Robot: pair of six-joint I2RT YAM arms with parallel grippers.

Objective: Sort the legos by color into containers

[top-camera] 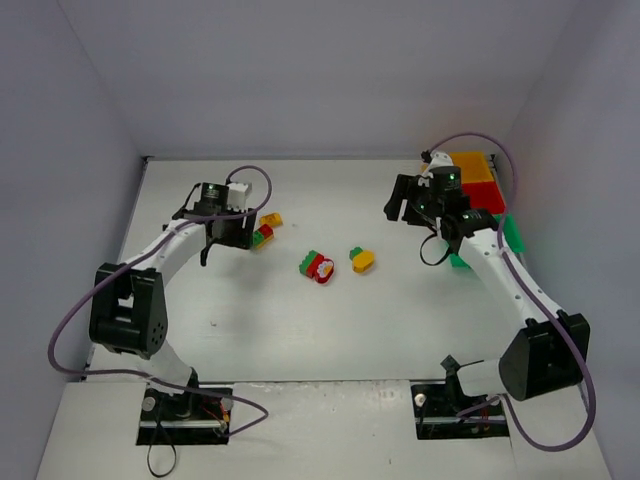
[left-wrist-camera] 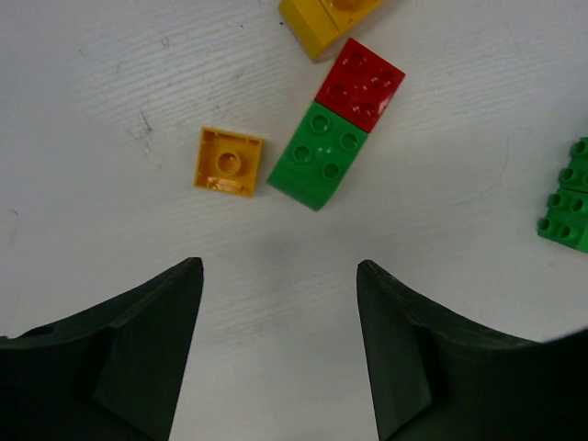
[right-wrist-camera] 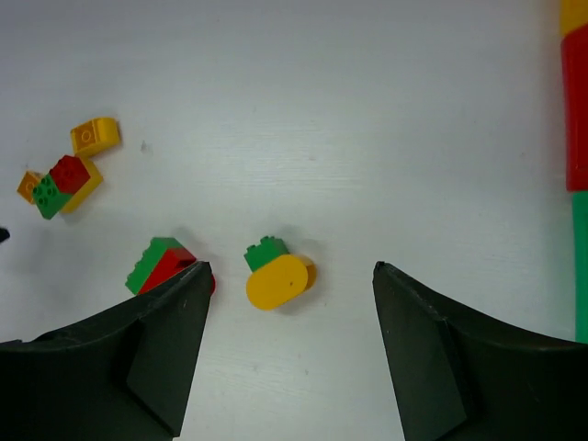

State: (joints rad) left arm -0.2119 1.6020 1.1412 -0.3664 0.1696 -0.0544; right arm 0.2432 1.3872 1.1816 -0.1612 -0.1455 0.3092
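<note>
My left hand (left-wrist-camera: 277, 271) is open partway, with nothing between the fingers, and sits over the worktop (left-wrist-camera: 110, 73). Just ahead at 12 o'clock a green brick (left-wrist-camera: 317, 154) is joined end to end with a red brick (left-wrist-camera: 360, 83), both studs up. At 11 o'clock an orange brick (left-wrist-camera: 228, 162) lies hollow side up, just beside the green one and not touching it. Past the red one, a yellow brick (left-wrist-camera: 326, 18) is cut off by the frame edge; I can't tell if it touches the red one. At 3 o'clock, more green studs (left-wrist-camera: 570, 197) show at the frame edge.

My right hand (right-wrist-camera: 291, 266) is also open partway and empty. From the wrist, a rounded yellow piece (right-wrist-camera: 280, 285) with a small green piece (right-wrist-camera: 265, 251) stuck on it shows in the gap at 12 o'clock. The overhead view puts that pair well apart from the hand, at its 7 o'clock. At 10 o'clock a green-and-red clump (right-wrist-camera: 158, 264) is partly hidden by my finger.

At 3 o'clock three bins run in a line: the yellow-orange bin (top-camera: 468, 163), the red bin (top-camera: 482, 192) and the green bin (top-camera: 512, 235). Overhead, my right hand is just beside them at their 9 o'clock.
</note>
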